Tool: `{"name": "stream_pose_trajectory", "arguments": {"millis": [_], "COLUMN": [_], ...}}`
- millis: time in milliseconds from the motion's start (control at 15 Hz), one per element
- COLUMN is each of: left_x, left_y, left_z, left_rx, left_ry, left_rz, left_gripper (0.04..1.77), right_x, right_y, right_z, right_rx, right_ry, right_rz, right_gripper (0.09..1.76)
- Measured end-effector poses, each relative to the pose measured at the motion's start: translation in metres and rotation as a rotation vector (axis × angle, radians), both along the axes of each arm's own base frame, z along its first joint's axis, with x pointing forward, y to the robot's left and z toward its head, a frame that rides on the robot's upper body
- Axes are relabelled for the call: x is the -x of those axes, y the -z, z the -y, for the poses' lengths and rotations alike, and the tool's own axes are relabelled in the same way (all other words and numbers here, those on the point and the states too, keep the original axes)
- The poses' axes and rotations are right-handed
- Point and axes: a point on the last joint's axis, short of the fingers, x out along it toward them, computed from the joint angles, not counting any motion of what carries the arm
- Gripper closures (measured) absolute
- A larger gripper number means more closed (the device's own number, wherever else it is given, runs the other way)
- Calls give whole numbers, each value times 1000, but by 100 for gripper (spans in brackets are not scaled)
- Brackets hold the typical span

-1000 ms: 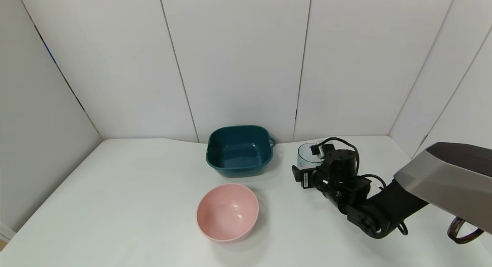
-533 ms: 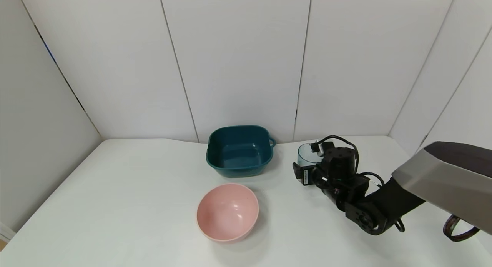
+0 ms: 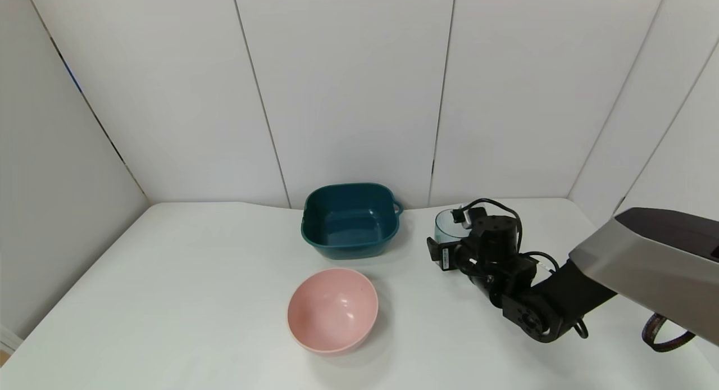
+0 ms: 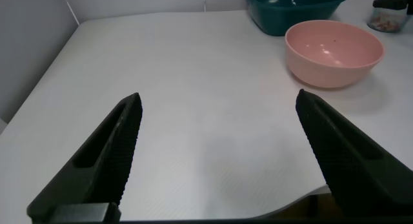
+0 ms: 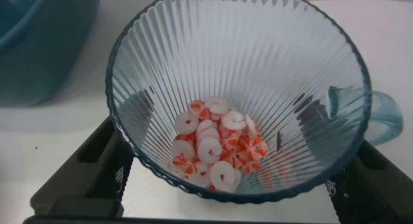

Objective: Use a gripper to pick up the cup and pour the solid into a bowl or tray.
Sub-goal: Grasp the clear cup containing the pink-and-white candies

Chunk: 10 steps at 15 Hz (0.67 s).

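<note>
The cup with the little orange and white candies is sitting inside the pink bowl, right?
No. The cup stands on the table, apart from the pink bowl, between the right gripper's fingers. The head view shows it. The candies are inside the cup.

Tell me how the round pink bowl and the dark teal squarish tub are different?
The round pale-pink plastic bowl has a circular rim and no handles; the dark teal squarish plastic tub has rounded corners and a small side handle. The pink bowl sits nearer the robot, the teal tub farther back by the wall. The tub looks wider. Both stand upright, apart from each other, and look empty inside.
</note>
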Motion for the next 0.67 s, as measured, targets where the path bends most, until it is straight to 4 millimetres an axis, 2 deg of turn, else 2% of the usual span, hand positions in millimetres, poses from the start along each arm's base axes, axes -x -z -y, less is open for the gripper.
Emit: {"name": "stream_pose_trajectory", "arguments": {"millis": [667], "left_x": [0], "left_y": [0], "left_z": [0], "left_rx": [0], "left_ry": [0], "left_rz": [0], "left_gripper": [9], "right_x": [-1], "right_y": [1], "right_z": [0], "right_rx": [10], "right_ry": [-3], "right_rz": [4], "right_gripper": [14]}}
